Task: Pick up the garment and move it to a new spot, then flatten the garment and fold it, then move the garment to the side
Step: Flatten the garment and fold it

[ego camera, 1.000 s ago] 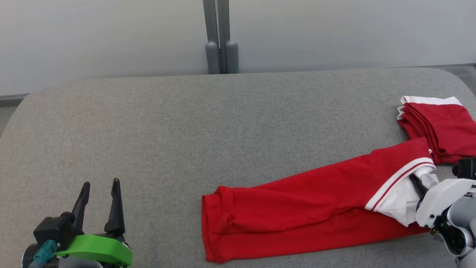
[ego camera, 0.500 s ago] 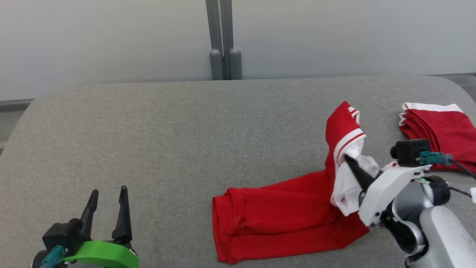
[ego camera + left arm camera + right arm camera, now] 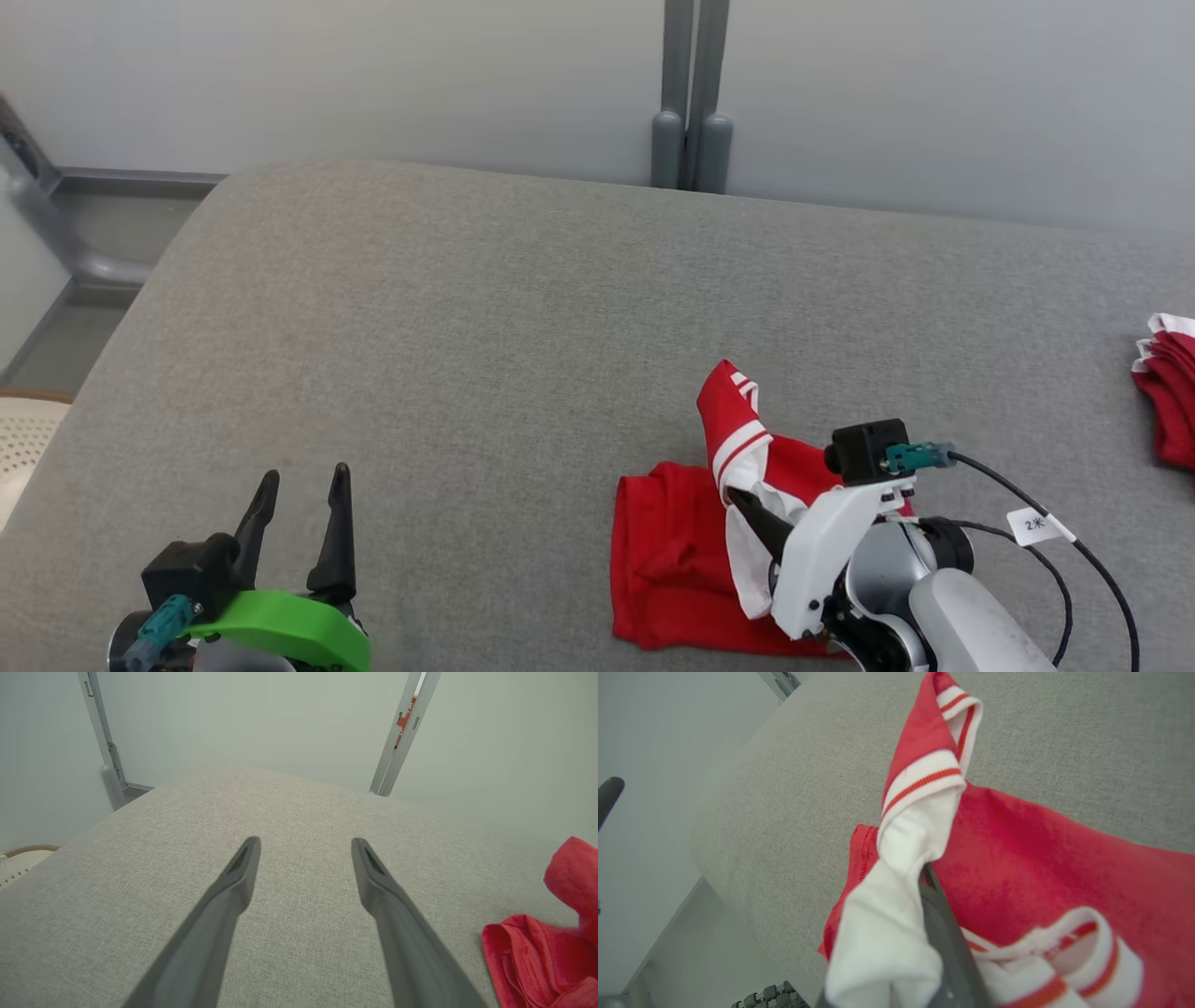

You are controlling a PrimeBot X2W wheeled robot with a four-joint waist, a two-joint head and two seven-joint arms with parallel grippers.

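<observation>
The garment (image 3: 667, 560) is a red shirt lying bunched on the grey padded table (image 3: 448, 355), right of centre near the front. Its white sleeve with red-and-white striped trim (image 3: 738, 439) is lifted above the red body. My right gripper (image 3: 747, 509) is shut on that white sleeve. In the right wrist view the sleeve (image 3: 896, 905) drapes over my dark finger (image 3: 943, 933), with the red body (image 3: 1017, 849) spread beneath. My left gripper (image 3: 299, 485) hovers open and empty over bare table at the front left, well apart from the garment (image 3: 551, 947). Both its fingers (image 3: 233, 891) stand wide apart.
Another folded red and white cloth (image 3: 1167, 401) lies at the table's far right edge. A grey post (image 3: 691, 103) rises behind the table against the pale wall. A cable with a white tag (image 3: 1032, 525) trails from my right wrist. A pale woven basket (image 3: 19, 439) sits off the left edge.
My right gripper has carried the sleeve end leftward over the garment, doubling the long red strip into a shorter bunch. The head camera has turned left. The left gripper stays open.
</observation>
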